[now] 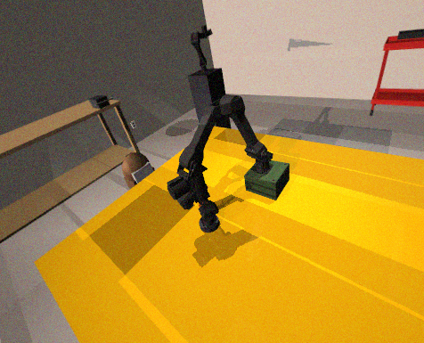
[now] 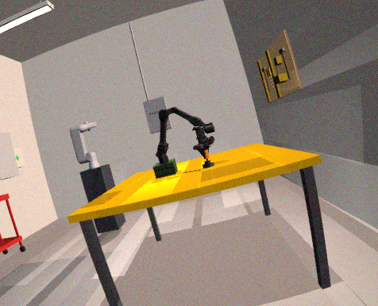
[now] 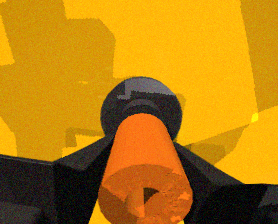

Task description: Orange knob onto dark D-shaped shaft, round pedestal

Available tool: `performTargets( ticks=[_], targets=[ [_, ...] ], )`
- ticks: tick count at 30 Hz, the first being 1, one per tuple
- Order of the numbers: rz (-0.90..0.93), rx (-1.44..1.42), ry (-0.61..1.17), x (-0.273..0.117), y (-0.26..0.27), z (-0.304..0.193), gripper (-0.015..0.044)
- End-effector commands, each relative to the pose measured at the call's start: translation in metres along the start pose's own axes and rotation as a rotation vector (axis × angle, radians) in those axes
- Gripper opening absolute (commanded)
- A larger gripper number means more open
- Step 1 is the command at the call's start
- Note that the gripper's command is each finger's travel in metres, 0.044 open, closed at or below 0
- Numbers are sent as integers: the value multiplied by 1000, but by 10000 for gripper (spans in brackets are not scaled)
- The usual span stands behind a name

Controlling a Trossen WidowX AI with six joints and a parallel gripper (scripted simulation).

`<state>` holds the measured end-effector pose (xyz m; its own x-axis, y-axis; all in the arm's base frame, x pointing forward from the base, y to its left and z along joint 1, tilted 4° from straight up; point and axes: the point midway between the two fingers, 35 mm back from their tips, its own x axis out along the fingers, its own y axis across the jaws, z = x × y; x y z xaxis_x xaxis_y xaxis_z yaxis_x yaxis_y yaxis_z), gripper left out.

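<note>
Wrist view: the fingers point(image 1: 199, 195) point(image 2: 202, 147) pinch the orange knob point(image 2: 206, 153) point(image 3: 145, 142) from nine and three o'clock, its long axis pointing toward twelve, where the dark pedestal point(image 1: 209, 224) point(image 2: 208, 164) point(image 3: 141, 90) stands on the yellow table point(image 1: 295, 279) point(image 2: 195, 191) point(image 3: 175, 40). I'd guess a twist about that axis comes next.

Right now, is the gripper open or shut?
Shut on the orange knob: the wrist view shows the gripper's dark fingers against both its sides.
</note>
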<state>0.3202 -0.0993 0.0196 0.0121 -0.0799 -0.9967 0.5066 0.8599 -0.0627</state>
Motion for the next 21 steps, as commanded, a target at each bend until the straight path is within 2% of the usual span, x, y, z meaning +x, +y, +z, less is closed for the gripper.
performTargets(
  ticks=[1, 13, 21],
  targets=[
    [-5, 6, 1, 1, -1, -1, 0],
    [-5, 15, 1, -5, 0, 0, 0],
    [-5, 216, 1, -2, 0, 3, 0]
  ],
)
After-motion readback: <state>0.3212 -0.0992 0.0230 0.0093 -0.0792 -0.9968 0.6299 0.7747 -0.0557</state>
